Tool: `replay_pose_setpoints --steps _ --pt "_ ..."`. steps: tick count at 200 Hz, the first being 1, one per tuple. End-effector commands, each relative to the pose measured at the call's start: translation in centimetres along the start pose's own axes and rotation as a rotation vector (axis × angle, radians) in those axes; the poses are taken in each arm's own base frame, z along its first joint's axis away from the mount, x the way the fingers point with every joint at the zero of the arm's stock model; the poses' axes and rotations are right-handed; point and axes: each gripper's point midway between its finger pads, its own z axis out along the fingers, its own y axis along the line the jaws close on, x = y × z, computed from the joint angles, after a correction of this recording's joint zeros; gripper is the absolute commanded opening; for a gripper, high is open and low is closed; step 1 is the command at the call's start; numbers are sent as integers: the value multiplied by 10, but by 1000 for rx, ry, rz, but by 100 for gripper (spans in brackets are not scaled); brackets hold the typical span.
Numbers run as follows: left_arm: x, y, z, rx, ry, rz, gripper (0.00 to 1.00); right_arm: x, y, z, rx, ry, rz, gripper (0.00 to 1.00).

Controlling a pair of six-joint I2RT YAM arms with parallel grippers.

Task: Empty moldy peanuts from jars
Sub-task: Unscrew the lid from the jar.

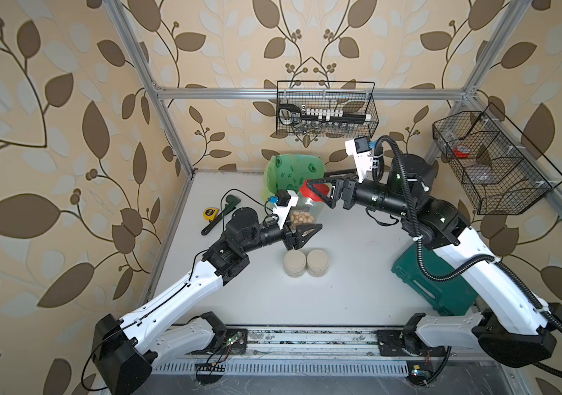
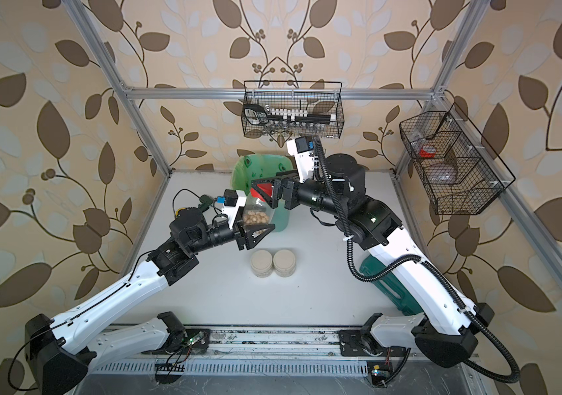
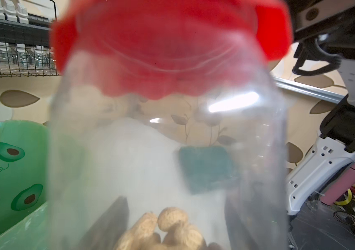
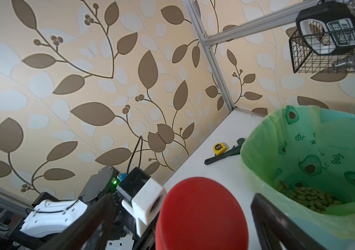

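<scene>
1 tall clear glass jar (image 1: 310, 208) with a red screw lid (image 4: 202, 214) hangs tilted above the middle of the worktop (image 1: 341, 290). The left pincer (image 1: 298, 225) clamps it near its base, where pale tan peanuts (image 1: 302, 217) pool. The right pincer (image 1: 315, 193) straddles the lid, jaws wide, not pressing. I'd close it squarely before twisting. A mint-green bin with green liner (image 1: 290, 171) stands just behind, by the far edge. 2 squat beige-lidded jars (image 1: 295, 263) sit toward the front edge, clear of both arms.
</scene>
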Motion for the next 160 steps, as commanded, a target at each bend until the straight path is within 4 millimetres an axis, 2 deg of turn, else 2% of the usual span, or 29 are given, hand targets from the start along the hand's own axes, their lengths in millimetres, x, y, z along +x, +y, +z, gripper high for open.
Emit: replay_pose_setpoints --steps 1,66,100,132,160 --pt "-18 -4 -6 -19 -60 68 36 -4 8 6 9 -14 5 98" --pt "-12 -7 -3 3 -42 59 36 -1 22 16 -64 -6 11 98" --pt "-15 -7 -6 -9 -55 66 35 0 20 20 -63 -3 10 98" --pt "-19 -3 -14 -53 -81 86 32 -1 5 2 36 -35 -13 98" --pt "-25 -1 -19 -80 -117 91 32 4 1 -11 52 -44 2 98"
